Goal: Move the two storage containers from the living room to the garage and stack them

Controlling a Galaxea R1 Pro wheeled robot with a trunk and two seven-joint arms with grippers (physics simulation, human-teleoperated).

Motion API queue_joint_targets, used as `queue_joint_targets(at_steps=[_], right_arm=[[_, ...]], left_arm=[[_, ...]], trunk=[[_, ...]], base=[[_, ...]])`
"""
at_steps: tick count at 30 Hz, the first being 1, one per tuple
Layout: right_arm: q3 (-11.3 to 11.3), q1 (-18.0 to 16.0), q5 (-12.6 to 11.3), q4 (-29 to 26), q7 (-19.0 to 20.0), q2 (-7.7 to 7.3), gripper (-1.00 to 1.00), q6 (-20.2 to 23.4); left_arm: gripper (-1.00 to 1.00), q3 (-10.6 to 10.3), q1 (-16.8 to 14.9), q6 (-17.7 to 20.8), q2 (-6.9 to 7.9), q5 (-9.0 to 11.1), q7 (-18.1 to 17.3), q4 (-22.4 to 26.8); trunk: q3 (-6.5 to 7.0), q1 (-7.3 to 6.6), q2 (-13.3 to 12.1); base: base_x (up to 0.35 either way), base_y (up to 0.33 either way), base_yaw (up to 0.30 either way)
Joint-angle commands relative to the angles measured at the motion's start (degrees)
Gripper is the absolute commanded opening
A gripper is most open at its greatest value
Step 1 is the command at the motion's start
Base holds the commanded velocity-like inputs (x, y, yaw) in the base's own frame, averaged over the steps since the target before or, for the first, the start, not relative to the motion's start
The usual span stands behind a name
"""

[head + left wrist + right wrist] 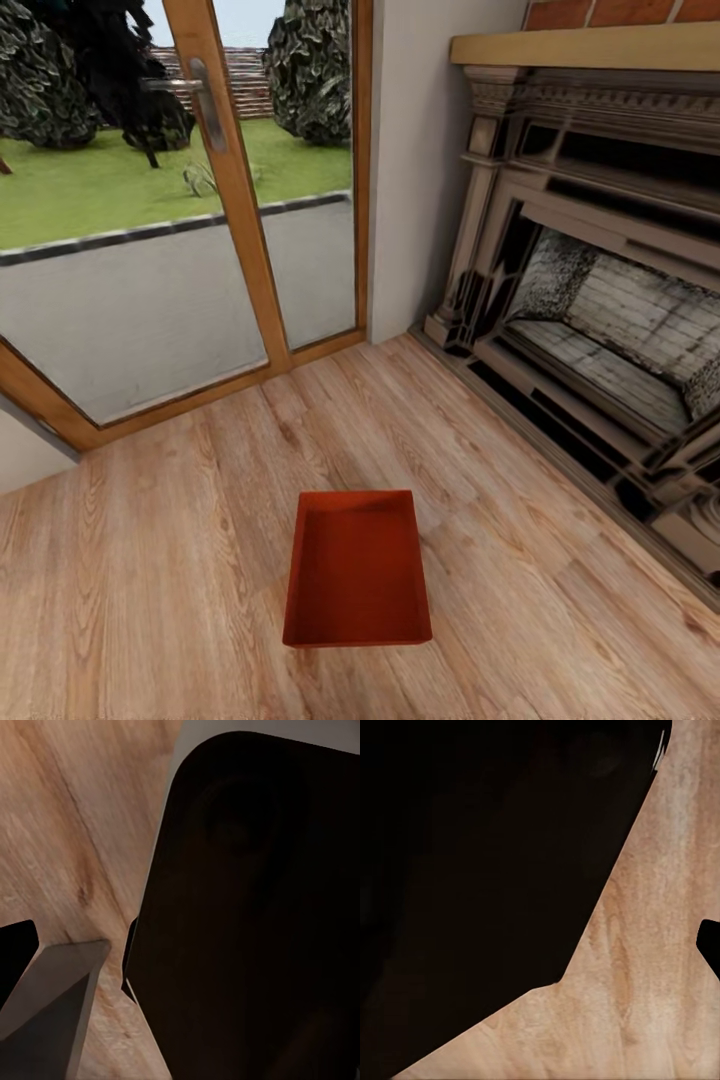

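LIVING ROOM, task barely begun: you face one orange-red storage container (357, 568) sitting empty and upright on the light wood plank floor (150, 560), near the robot and roughly centred in the head view. To its right and farther off stands the fireplace (600, 300) with its stone-lined hearth; to the far left a wood-framed glass door (230, 200) looks out on grey paving and lawn. A second bin is not to be seen here, nor any part of the garage, so judging from this scene both carries and the stacking remain ahead of you.

Your arms appear to be tucked low and close to the body. The left wrist camera looks down at plank flooring past a large dark rounded body part (255, 915), with a grey wedge-shaped piece (56, 994) beside it. The right wrist camera likewise meets a broad black mass (480, 862) over bare planks. Whether either set of fingers is apart or together, you cannot tell from these pictures. Nothing is held; the container lies well apart from both arms.
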State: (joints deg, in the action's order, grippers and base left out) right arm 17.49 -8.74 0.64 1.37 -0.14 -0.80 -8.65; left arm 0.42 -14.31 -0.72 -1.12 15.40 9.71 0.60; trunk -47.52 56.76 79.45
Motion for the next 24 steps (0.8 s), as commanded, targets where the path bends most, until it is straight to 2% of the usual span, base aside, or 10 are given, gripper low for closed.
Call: queue_joint_targets(at_steps=[1, 24], right_arm=[[0.2, -0.1, 0.1, 0.1, 0.0, 0.0, 1.0, -0.3], [0.1, -0.1, 0.2, 0.2, 0.2, -0.09, 1.0, -0.3]], left_arm=[[1.0, 0.0, 0.0, -0.1, -0.02, 0.2, 0.2, 0.0], [1.0, 0.0, 0.0, -0.1, -0.02, 0.2, 0.2, 0.0]], trunk=[[-0.13, 0.0, 0.0], [-1.86, 0.0, 0.0]], base=[[0.0, 0.0, 0.0], [0.0, 0.0, 0.0]])
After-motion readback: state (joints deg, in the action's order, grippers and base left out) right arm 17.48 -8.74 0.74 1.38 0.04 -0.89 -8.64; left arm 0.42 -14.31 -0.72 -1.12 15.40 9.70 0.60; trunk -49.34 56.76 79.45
